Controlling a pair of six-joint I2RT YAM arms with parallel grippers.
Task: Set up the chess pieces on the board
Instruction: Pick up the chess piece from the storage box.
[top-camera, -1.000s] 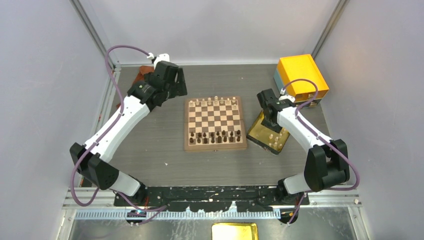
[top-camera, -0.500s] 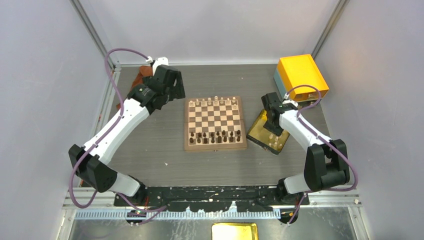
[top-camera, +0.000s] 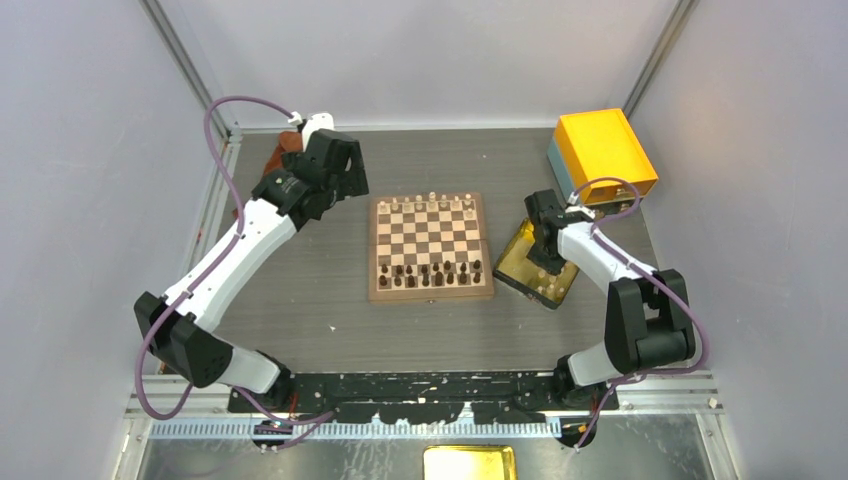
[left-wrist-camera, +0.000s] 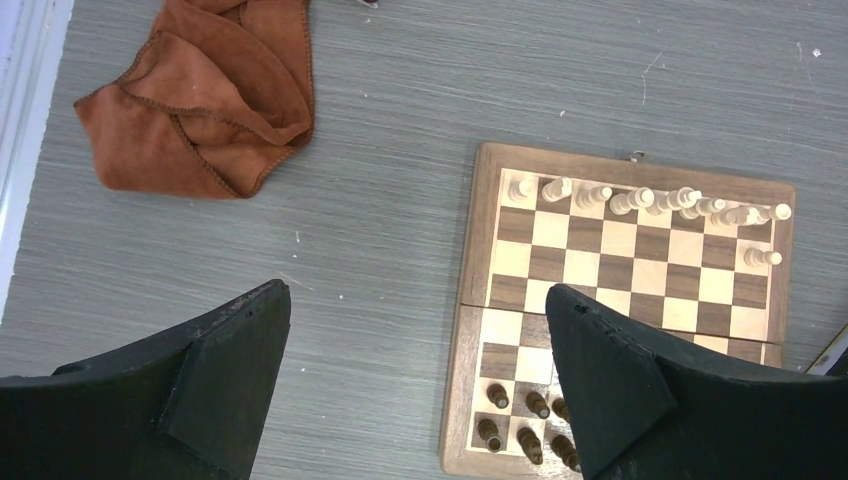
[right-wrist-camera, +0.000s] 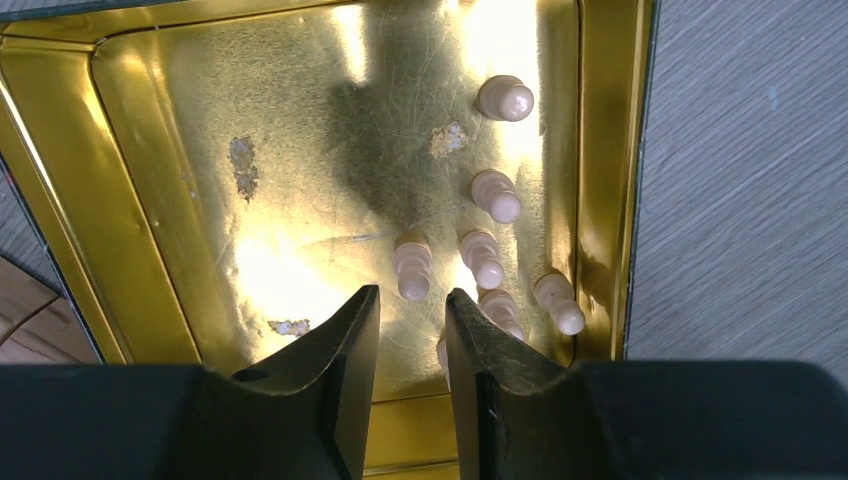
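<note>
Over the golden tray (right-wrist-camera: 250, 150), just right of the board (top-camera: 430, 245), your right gripper (right-wrist-camera: 412, 302) pointed down. Its jaws stood only a narrow gap apart and clamped nothing. One cream pawn (right-wrist-camera: 412, 268) sat right at the mouth of that gap, and the other loose chess pieces (right-wrist-camera: 497, 195) were clustered just beside it, some of them touching. I judged these chessmen to be light, stiff and smooth: turned wood that would skid on the slick metal or squirt out of a pinch on the round head. You would do better to close across the slim neck under the head, squarely and gently, and to watch the near neighbour. Your left gripper (left-wrist-camera: 415, 300) hung wide open and empty over the table beside the board's left edge.
</note>
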